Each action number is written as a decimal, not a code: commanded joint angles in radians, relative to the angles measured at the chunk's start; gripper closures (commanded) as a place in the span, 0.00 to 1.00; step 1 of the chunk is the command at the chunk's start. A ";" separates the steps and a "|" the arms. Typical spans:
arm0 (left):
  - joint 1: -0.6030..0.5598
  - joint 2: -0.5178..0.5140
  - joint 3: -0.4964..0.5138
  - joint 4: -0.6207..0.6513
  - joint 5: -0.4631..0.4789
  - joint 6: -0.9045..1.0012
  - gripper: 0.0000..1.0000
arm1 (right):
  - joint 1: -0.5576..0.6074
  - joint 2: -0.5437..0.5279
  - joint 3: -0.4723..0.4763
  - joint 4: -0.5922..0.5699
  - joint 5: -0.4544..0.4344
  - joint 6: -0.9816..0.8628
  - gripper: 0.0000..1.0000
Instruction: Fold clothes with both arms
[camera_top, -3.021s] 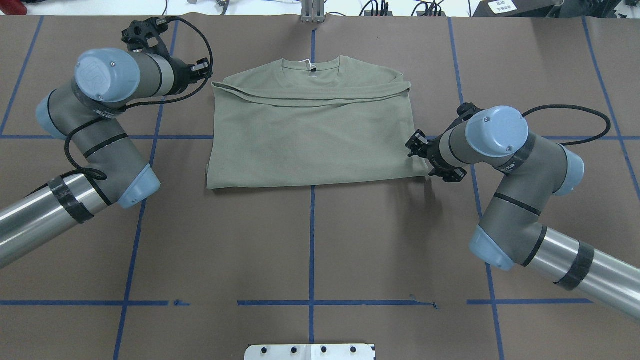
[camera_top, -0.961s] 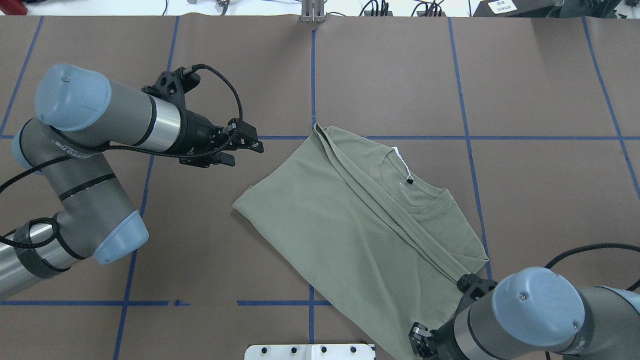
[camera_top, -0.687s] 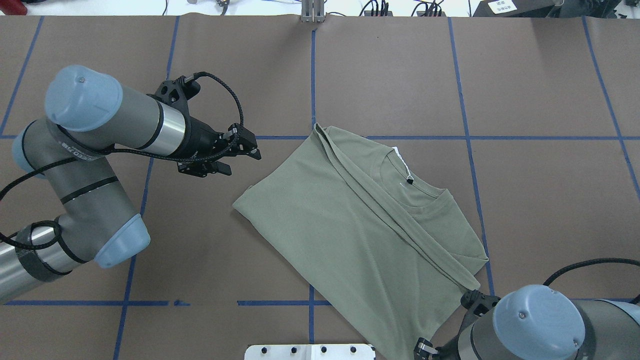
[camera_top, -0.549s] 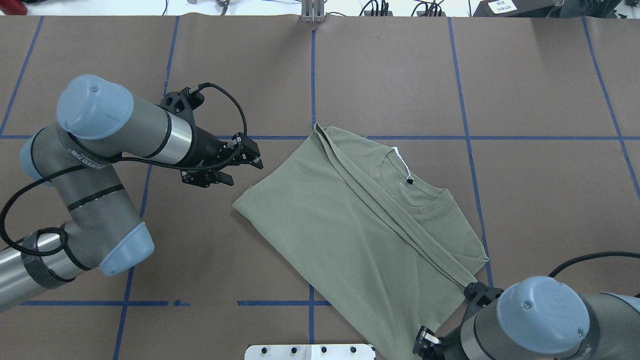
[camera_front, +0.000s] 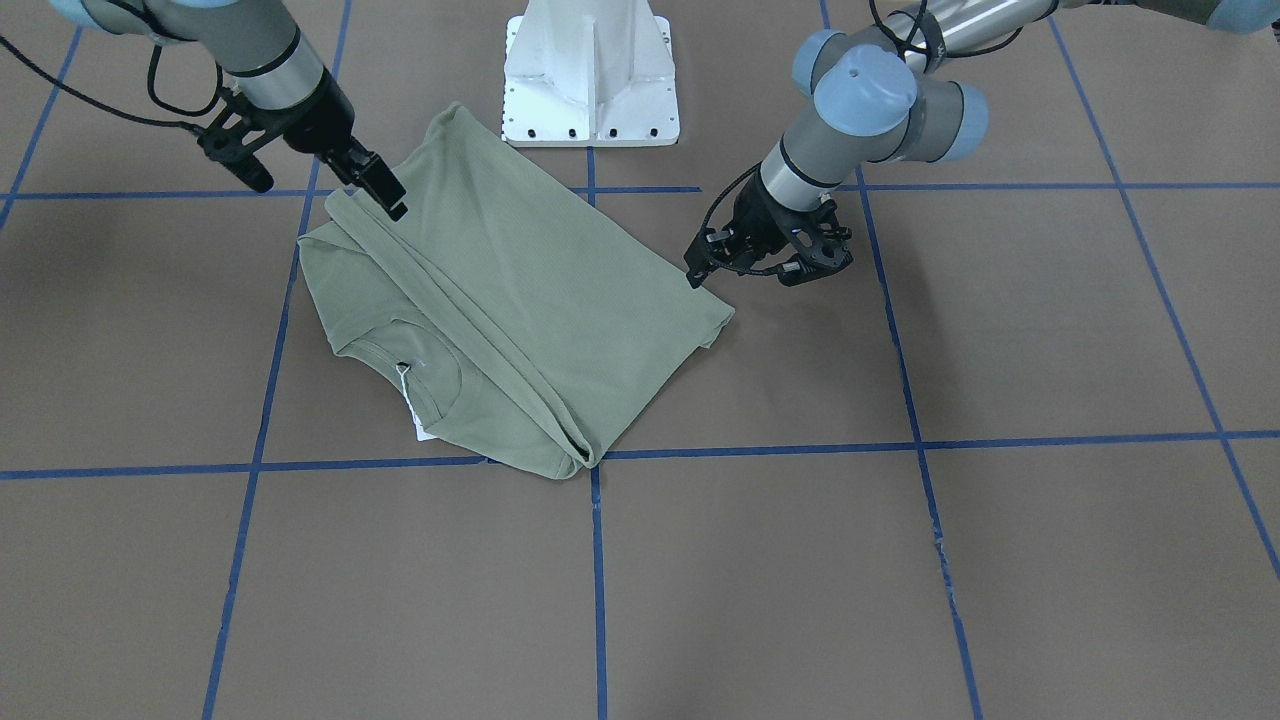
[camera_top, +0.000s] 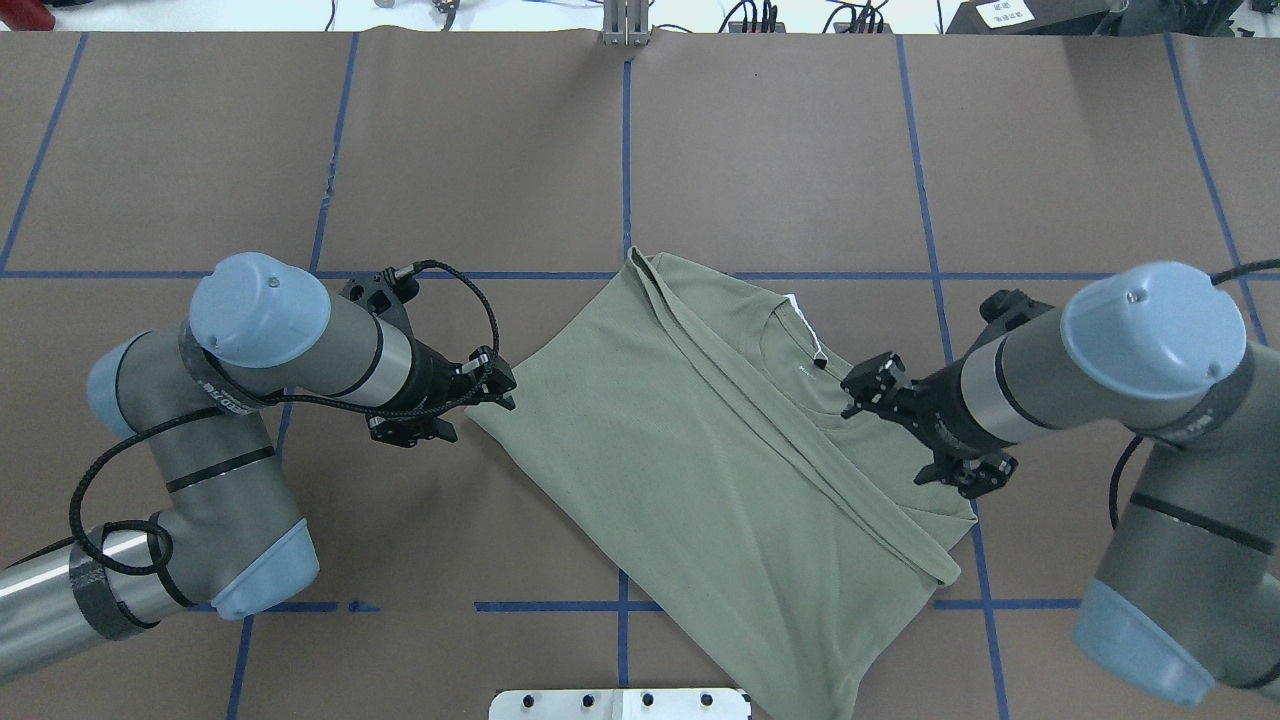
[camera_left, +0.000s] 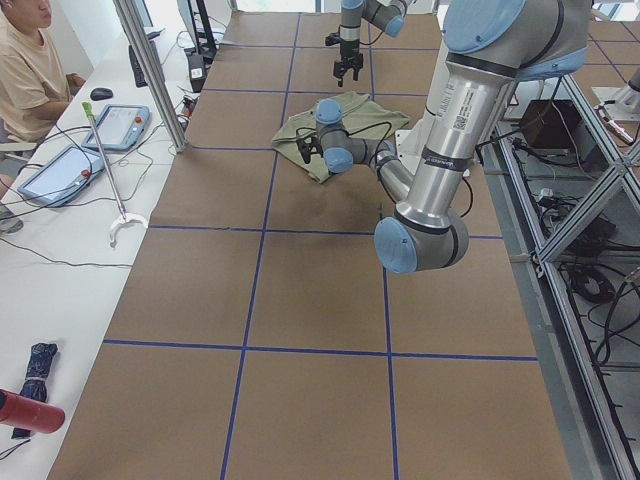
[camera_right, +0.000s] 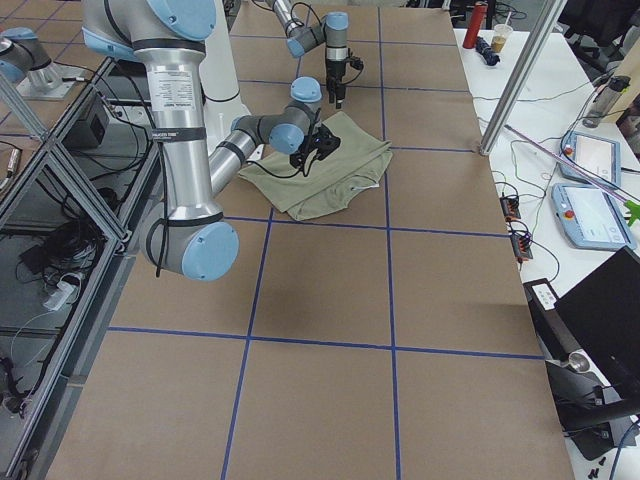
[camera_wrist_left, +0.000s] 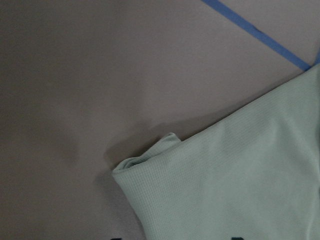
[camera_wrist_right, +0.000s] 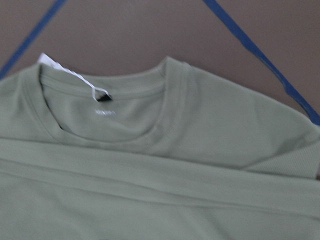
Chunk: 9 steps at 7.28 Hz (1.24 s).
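The clothes are one sage-green shirt lying flat and turned diagonally, its sleeves folded across the chest. The neck and white tag face up. My left gripper is open, low at the shirt's left corner, with nothing between its fingers. My right gripper looks open and hovers over the shoulder beside the neck. From the front, the left gripper is just short of the corner of the shirt, and the right gripper is above the folded sleeve edge.
The white pedestal base stands at the near table edge, close to the shirt's hem corner. Blue tape lines grid the brown table cover. A seated person and tablets are beside the table.
The shirt was dragged nearer and turned diagonal. In the last second it lay still. The left gripper came down to its left corner. The right gripper swung from the near hem to over the neck.
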 joint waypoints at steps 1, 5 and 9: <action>0.020 -0.011 0.030 -0.004 0.075 0.007 0.25 | 0.070 0.060 -0.073 0.000 -0.008 -0.082 0.00; 0.021 -0.043 0.087 -0.009 0.115 0.007 0.37 | 0.078 0.060 -0.075 0.000 -0.002 -0.084 0.00; 0.020 -0.029 0.075 -0.003 0.124 0.012 0.54 | 0.083 0.074 -0.073 0.002 -0.005 -0.078 0.00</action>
